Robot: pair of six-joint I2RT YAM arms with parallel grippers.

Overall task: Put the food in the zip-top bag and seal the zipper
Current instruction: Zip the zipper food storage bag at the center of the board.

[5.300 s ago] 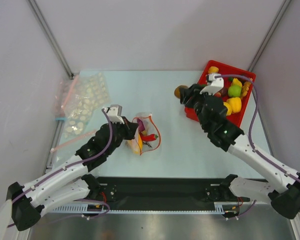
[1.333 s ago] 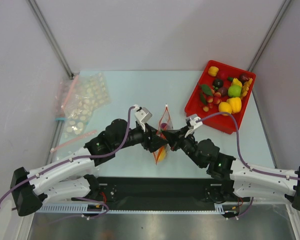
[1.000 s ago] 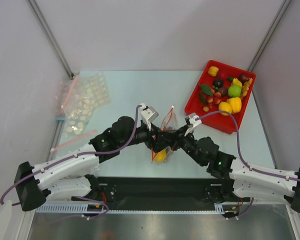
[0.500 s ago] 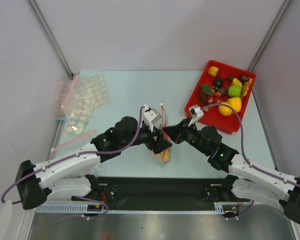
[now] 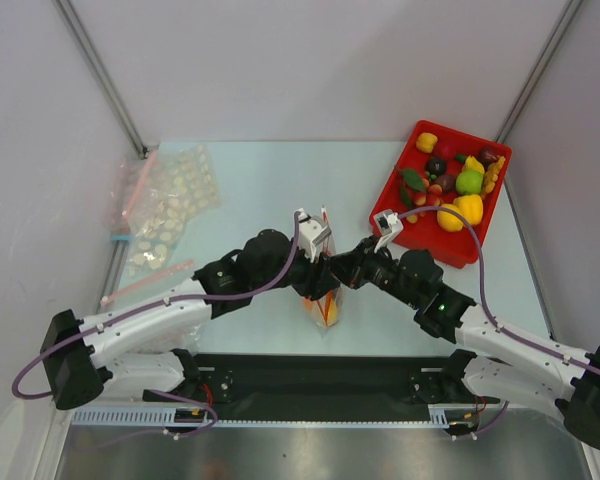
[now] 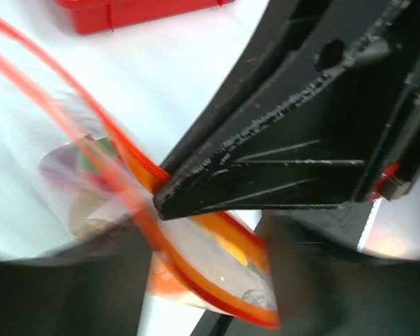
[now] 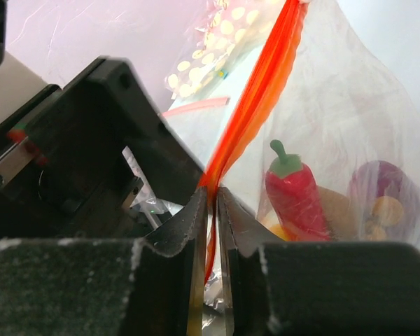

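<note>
Two black grippers are seen tip to tip just below the centre of the top view, the left gripper and the right gripper. A small clear plastic zip-top bag is held upright between them over the pale table. The bag's thin red-orange zipper is pinched between the nearly closed fingers of the right gripper. The left gripper's blurred fingers are spread to either side of the bag; whether it is pressed by them cannot be told. Inside the bag a red toy chili and a purple toy piece are seen. Farther back, at the upper right, a red plastic tray is filled with more toy food. At the upper left, clear bags printed with white dots are piled.
</note>
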